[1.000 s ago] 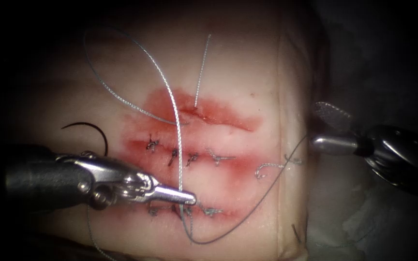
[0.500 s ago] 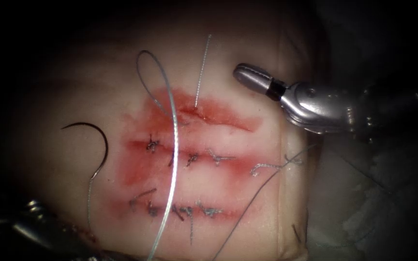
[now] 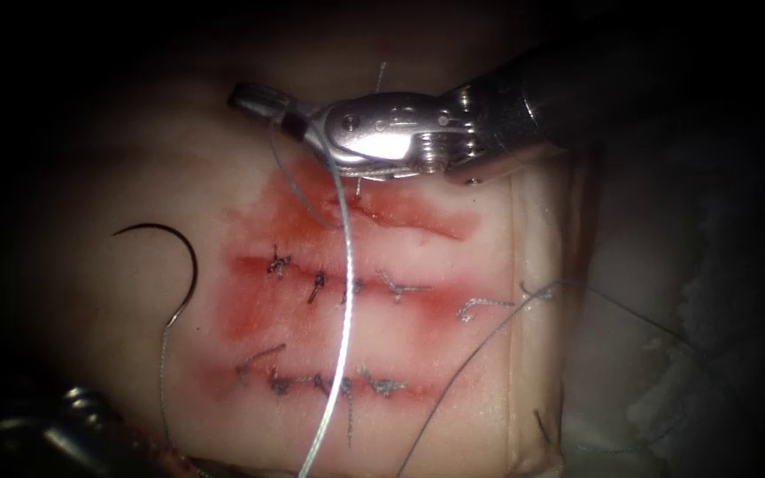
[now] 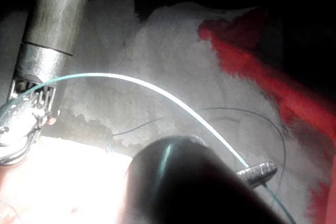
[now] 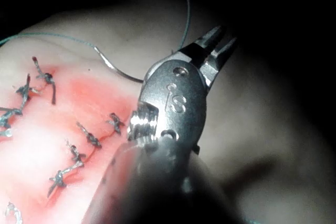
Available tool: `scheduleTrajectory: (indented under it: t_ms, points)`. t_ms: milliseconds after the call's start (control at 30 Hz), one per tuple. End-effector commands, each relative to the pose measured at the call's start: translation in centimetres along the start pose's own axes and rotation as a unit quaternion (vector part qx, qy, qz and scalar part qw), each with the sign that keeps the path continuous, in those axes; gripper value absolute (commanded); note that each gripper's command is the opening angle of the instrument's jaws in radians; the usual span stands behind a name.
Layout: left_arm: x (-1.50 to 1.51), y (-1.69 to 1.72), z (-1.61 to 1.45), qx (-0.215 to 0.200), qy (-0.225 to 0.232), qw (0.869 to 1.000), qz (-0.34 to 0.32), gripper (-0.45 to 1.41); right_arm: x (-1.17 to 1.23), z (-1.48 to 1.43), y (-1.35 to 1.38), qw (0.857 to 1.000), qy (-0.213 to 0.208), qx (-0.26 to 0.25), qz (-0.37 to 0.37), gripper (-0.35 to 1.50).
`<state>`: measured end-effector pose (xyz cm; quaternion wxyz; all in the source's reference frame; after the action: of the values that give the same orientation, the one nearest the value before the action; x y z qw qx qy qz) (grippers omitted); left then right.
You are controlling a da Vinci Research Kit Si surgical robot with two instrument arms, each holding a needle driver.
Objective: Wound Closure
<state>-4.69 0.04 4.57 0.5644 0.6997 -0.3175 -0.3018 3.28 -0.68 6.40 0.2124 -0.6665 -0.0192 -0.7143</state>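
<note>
The curved needle (image 3: 174,243) lies loose on the tissue (image 3: 453,115) left of the cuts, held by neither tool, its thread trailing down from its tail. My right tool (image 3: 254,99) reaches in from the upper right over the top cut (image 3: 400,212), and its jaws (image 5: 219,43) stand slightly apart with a thread loop (image 3: 281,155) beside them. A pale, slack thread (image 3: 343,292) runs from the top cut down across both stitched cuts. My left tool (image 4: 260,172) sits low at the left (image 3: 64,420) with that thread (image 4: 173,98) leading into its closed jaws.
Knotted stitches line the middle cut (image 3: 338,288) and the lower cut (image 3: 338,385), amid red fluid (image 3: 250,310). A cut thread end (image 3: 489,305) lies right of the middle cut, and a darker strand (image 3: 462,363) crosses the tissue's right edge.
My right tool has swept from the right edge across to above the top cut. The left tool has drawn back to the lower left with the thread, and the big loop has shrunk.
</note>
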Motion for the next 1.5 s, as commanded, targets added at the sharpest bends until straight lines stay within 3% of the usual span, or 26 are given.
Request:
scheduleTrajectory:
  t_ms: [33,67,200,267,333,400,500,767,1000,1067,1167,1333,1400,1500]
  points:
    - [-0.05,0.0,0.01,0.003,0.004,1.0,0.003,-0.45,-0.03,0.09,-0.02,1.0,-0.003,-0.005,-0.005,0.81]
    - [-0.03,-0.04,-0.02,0.007,0.01,1.0,0.003,-0.45,-0.05,0.05,-0.03,1.0,-0.004,-0.009,-0.016,0.68]
    - [-0.02,0.01,-0.11,0.007,0.014,1.0,0.005,-0.45,-0.04,-0.03,-0.01,0.998,-0.012,-0.035,-0.047,0.88]
    - [0.01,0.07,-0.15,0.007,0.018,1.0,0.007,-0.45,-0.01,-0.02,-0.01,0.996,-0.023,-0.067,-0.059,1.13]
    - [0.03,0.13,-0.16,0.01,0.021,1.0,0.006,-0.45,0.0,0.0,0.0,0.993,-0.028,-0.091,-0.076,1.23]
    - [0.03,0.15,-0.15,0.011,0.024,1.0,0.004,-0.45,0.01,0.05,0.01,0.992,-0.026,-0.088,-0.092,1.18]
    - [0.05,0.13,-0.13,0.023,0.022,0.999,0.007,-0.45,0.04,0.1,0.03,0.99,-0.024,-0.077,-0.116,0.91]
    - [0.07,0.06,-0.18,0.072,0.036,0.997,0.014,-0.45,0.09,0.05,0.06,0.981,-0.02,-0.092,-0.171,0.79]
    - [-0.04,0.08,-0.23,0.079,0.034,0.996,0.013,-0.45,0.37,0.03,0.22,0.977,-0.002,-0.127,-0.169,0.79]
    - [-0.07,0.08,-0.22,0.082,0.034,0.996,0.017,-0.45,0.5,0.05,0.28,0.973,0.02,-0.151,-0.175,1.01]
    - [-0.1,0.05,-0.21,0.091,0.031,0.995,0.023,-0.45,0.59,0.06,0.31,0.97,0.03,-0.16,-0.18,1.05]
    - [-0.14,0.02,-0.16,0.11,0.023,0.993,0.027,-0.45,0.67,0.07,0.33,0.969,0.036,-0.158,-0.184,0.96]
    - [-0.16,0.0,-0.13,0.113,0.021,0.993,0.027,-0.45,0.67,0.07,0.32,0.969,0.04,-0.159,-0.184,1.15]
    - [-0.18,-0.02,-0.11,0.118,0.019,0.993,0.027,-0.45,0.62,0.08,0.23,0.971,0.054,-0.141,-0.184,1.15]
